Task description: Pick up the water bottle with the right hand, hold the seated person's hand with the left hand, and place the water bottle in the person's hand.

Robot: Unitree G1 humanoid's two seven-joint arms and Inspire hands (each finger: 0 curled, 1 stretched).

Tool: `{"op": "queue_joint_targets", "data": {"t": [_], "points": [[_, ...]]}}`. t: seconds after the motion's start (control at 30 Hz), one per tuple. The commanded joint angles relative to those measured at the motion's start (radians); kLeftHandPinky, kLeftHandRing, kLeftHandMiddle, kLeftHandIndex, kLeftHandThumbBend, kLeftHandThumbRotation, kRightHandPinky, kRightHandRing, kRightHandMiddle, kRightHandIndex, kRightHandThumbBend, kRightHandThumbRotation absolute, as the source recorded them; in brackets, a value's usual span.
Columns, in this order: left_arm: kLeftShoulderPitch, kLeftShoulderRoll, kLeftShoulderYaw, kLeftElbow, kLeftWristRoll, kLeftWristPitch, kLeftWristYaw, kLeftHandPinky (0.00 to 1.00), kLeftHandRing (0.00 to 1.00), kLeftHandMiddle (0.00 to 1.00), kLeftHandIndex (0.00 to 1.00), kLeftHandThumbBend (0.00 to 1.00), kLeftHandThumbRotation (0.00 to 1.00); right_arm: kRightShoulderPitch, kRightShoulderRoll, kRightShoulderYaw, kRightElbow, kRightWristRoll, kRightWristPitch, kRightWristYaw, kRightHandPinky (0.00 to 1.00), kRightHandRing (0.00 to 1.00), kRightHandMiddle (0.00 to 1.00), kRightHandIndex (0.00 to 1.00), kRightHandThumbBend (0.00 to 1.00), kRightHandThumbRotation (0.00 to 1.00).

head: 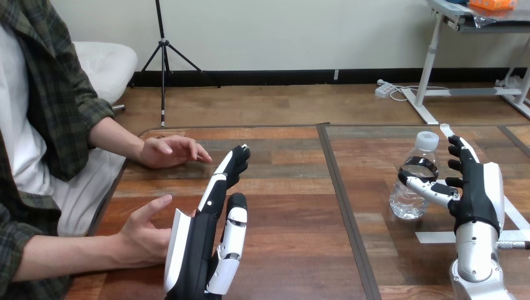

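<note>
Two robot hands are over the wooden table (294,250) in the head view.

The left hand (206,244) is at the near edge, left of the dark strip (342,194) that runs from near to far across the tabletop. Its fingers (232,167) are stretched out straight toward the far side, relaxed and gripping nothing, and its white back shell faces left. Just to its left is the person's near hand (145,234), open, with the palm toward the robot hand and the thumb raised. That hand reaches the edge of the white shell, but whether the two touch cannot be told. No robot finger is curled round it. The person's far hand (169,152) is farther back on the left, palm down and fingers spread, well apart from the robot's fingertips.

The right hand (478,194) is on the right side of the table, just right of the water bottle (409,203). The clear bottle, with a white cap (427,140), stands upright on the tabletop. The hand's fingers (459,164) rise beside the bottle's right side, only slightly bent, with a thin gap between them and the plastic. Its thumb (425,185) reaches left across the bottle's near side at mid-height. The grasp is not closed. A strip of white tape (437,236) lies on the wood just near of the bottle.
</note>
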Motion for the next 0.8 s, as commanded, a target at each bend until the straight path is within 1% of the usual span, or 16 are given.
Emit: {"op": "queue_joint_targets", "data": {"t": [0.0, 0.33, 0.43, 0.77], "points": [[-0.026, -0.006, 0.002, -0.017, -0.005, -0.019, 0.002, 0.87, 0.88, 0.9, 0.9, 0.02, 1.0, -0.088, 0.007, 0.005, -0.056, 0.006, -0.002, 0.0, 0.81, 0.89, 0.91, 0.92, 0.66, 0.0], [-0.025, -0.008, 0.002, -0.019, -0.012, -0.01, -0.004, 0.87, 0.88, 0.9, 0.9, 0.02, 1.0, -0.086, 0.004, 0.016, -0.06, -0.007, 0.003, -0.008, 0.83, 0.9, 0.92, 0.92, 0.67, 0.0], [-0.026, -0.009, 0.004, -0.02, -0.011, -0.006, -0.004, 0.87, 0.88, 0.9, 0.89, 0.03, 1.0, -0.086, 0.003, 0.019, -0.062, -0.01, 0.009, -0.006, 0.83, 0.9, 0.92, 0.92, 0.67, 0.0], [-0.032, -0.009, 0.005, -0.02, -0.011, -0.004, -0.007, 0.87, 0.88, 0.89, 0.89, 0.03, 1.0, -0.083, 0.003, 0.017, -0.069, -0.003, 0.005, 0.013, 0.81, 0.89, 0.91, 0.93, 0.68, 0.0]]}}
